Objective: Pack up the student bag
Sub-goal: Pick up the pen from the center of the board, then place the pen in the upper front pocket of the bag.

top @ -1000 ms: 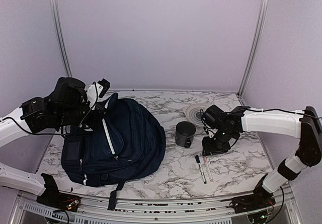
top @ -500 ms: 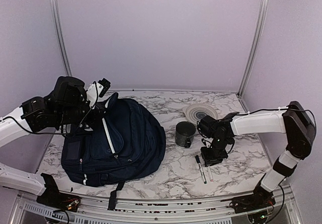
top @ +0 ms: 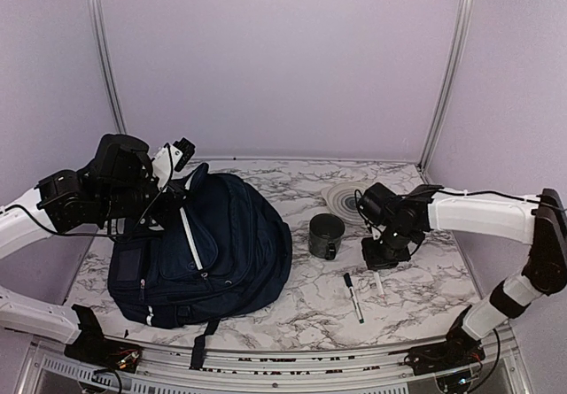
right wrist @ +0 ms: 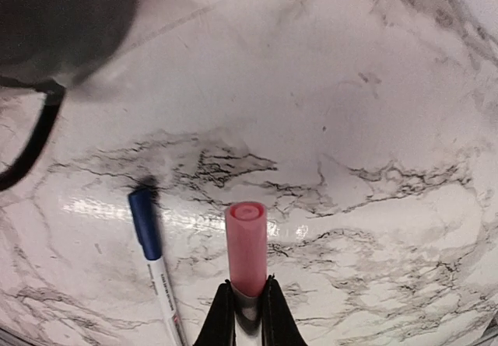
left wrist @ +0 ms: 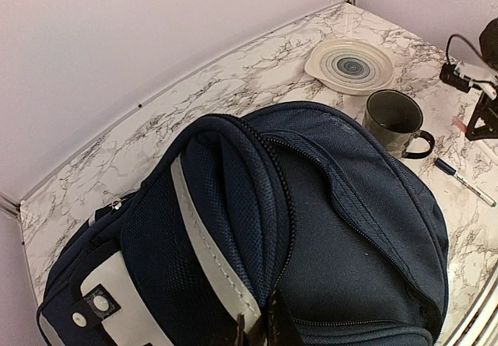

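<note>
The student bag [top: 213, 252], a navy-blue backpack with a white stripe, lies on the left of the marble table and fills the left wrist view [left wrist: 350, 229]. My left gripper [top: 166, 206] is shut on the bag's top edge beside the zip [left wrist: 264, 332]. My right gripper [top: 383, 257] is shut on a pink-capped marker [right wrist: 247, 245] and holds it a little above the table, cap pointing away from the fingers. A blue-capped white pen [top: 353, 297] lies on the table just left of the marker [right wrist: 152, 260].
A dark green mug [top: 326, 235] stands between the bag and my right gripper; it also shows in the left wrist view [left wrist: 395, 117]. A white ringed plate [top: 345, 199] lies behind it. Purple walls close the back and sides.
My right gripper dipped onto the two pens, shut on the pink marker and lifted it back and to the right. The blue pen stayed. The left arm and bag have not moved.
</note>
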Robot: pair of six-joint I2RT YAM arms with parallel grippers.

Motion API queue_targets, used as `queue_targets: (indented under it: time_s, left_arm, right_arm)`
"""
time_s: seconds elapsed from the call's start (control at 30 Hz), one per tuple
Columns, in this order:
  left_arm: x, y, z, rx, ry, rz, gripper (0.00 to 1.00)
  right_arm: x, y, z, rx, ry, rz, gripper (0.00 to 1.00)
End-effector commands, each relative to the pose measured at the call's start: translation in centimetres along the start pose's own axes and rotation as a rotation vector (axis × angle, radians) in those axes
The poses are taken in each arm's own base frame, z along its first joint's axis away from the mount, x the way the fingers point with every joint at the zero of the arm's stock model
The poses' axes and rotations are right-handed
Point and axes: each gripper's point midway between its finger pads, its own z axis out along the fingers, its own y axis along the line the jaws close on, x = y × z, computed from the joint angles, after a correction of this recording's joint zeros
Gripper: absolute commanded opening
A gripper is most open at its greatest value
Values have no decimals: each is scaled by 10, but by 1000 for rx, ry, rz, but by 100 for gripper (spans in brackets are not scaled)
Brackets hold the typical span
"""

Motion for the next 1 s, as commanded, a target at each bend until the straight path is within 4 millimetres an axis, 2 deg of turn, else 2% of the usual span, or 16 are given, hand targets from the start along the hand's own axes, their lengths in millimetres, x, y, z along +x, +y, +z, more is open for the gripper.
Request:
queue_targets:
  time_s: [0.0,0.1,0.13,0.2,0.3,0.33,0.37,0.43,0.53,0.6,0.67,0.83,0.97]
  left_arm:
    - [-40,10,-16,-26,-158,-11,0]
    - [-41,6,-18,-2,-164,-11,0]
    - [-43,5,-19,4,-168,-13,0]
    - [-44,4,-20,12,-176,-20,0]
    - [-47,4,-21,20,-188,-38,0]
    - [-48,3,-22,24,-193,-45,0]
    - [-50,3,-22,26,-195,-54,0]
    - [-51,1,-23,36,-200,-63,0]
    - [-55,2,-26,39,-215,-76,0]
    - [-57,2,-30,43,-232,-79,0]
    - [-59,2,-34,45,-248,-81,0]
    - [-65,2,-40,55,-284,-77,0]
    - [-68,1,-41,61,-298,-81,0]
  right_arm:
    - [-64,18,-86,-140,-327,5,0]
    - [-109,67,-170,-425,-621,-51,0]
    - [-117,86,-199,-523,-714,-90,0]
    - [-127,129,-243,-685,-851,-175,0]
    - [-120,213,-284,-949,-932,-310,0]
    - [-118,239,-288,-1034,-932,-340,0]
    - [-118,260,-290,-1101,-934,-353,0]
    - [-121,295,-284,-1177,-901,-358,0]
    - [-131,333,-267,-1183,-867,-362,0]
    - [-133,351,-246,-1167,-836,-365,0]
    - [-132,365,-229,-1160,-785,-363,0]
    - [-112,390,-187,-1117,-678,-367,0]
    - [-101,402,-170,-1117,-601,-377,2]
